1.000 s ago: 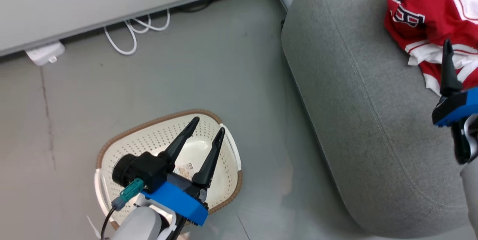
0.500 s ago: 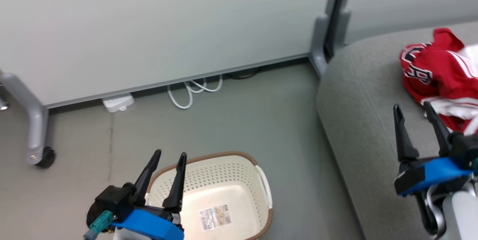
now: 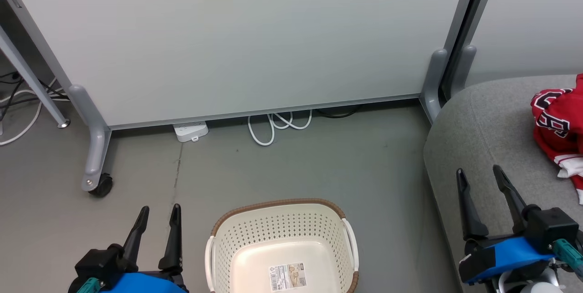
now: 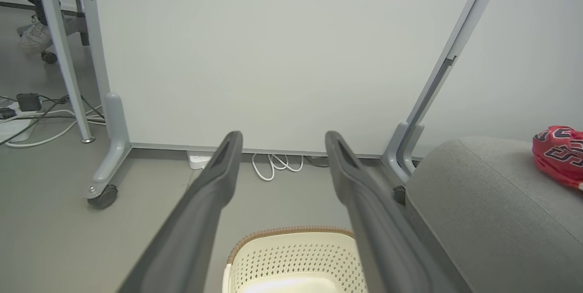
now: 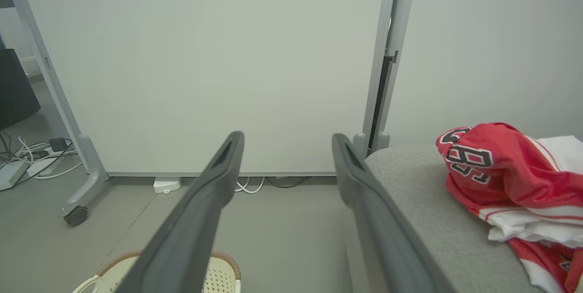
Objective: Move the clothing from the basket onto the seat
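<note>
Grey floor (image 3: 291,170) runs back to a pale partition (image 3: 255,33) across the upper part of the head view, with a loop of white cable (image 3: 278,126) lying at its foot. At the lower middle sits the basket (image 3: 278,203), and as far as I can see into it there is nothing but a printed label (image 3: 287,277) on its bottom; its near end is cut off by the frame, so I cannot vouch for that part. The clothing (image 3: 558,124) lies heaped on the seat (image 3: 483,120) at the right edge of the frame, so I judge the job as good as done. My left tool (image 3: 160,208) hangs at the lower left, just beside the basket, fingers parted and gripping nothing. My right tool (image 3: 478,170) hangs at the lower right over the seat's near side, its fingers spread just as wide and likewise bare. The risks I see are small. The right tool is near the heap, and a careless swing toward the right of the frame could snag the white trim and drag a garment off the cushion. The basket looks light, so a nudge from my left tool could tip or skid it. If I roll toward the partition, the cable could catch under a wheel.
</note>
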You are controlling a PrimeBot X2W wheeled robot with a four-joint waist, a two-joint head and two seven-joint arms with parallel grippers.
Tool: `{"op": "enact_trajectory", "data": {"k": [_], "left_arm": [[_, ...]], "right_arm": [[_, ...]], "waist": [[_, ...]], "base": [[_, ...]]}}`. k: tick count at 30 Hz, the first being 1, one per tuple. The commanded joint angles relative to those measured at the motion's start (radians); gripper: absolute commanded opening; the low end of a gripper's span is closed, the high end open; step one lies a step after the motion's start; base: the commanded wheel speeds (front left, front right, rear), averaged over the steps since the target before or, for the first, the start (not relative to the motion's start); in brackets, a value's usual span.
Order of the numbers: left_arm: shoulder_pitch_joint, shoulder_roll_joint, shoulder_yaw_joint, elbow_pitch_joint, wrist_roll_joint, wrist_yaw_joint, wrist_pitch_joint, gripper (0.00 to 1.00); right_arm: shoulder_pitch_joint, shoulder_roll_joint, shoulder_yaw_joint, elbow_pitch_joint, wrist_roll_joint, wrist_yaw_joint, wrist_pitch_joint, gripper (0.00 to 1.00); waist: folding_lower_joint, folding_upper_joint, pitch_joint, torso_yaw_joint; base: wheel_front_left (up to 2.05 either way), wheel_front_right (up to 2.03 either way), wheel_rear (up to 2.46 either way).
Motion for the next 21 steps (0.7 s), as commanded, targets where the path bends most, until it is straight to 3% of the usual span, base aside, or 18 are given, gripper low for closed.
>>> {"op": "enact_trajectory", "data": {"k": [1, 21], "left_arm": [[0.017, 0.001, 0.021, -0.003, 0.008, 0.002, -0.003, 1.0], [0.053, -0.028, 0.071, -0.005, 0.047, -0.01, -0.003, 1.0]], "right_arm": [[0.024, 0.012, -0.007, -0.006, -0.002, -0.001, 0.002, 1.0], [0.056, 0.041, -0.016, -0.015, 0.0, -0.001, 0.025, 1.0]], "waist": [[0.0001, 0.0, -0.004, 0.004], [0.0001, 0.0, -0.011, 0.011]], "base": [[0.0, 0.0, 0.0], [0.0, 0.0, 0.0]]}}
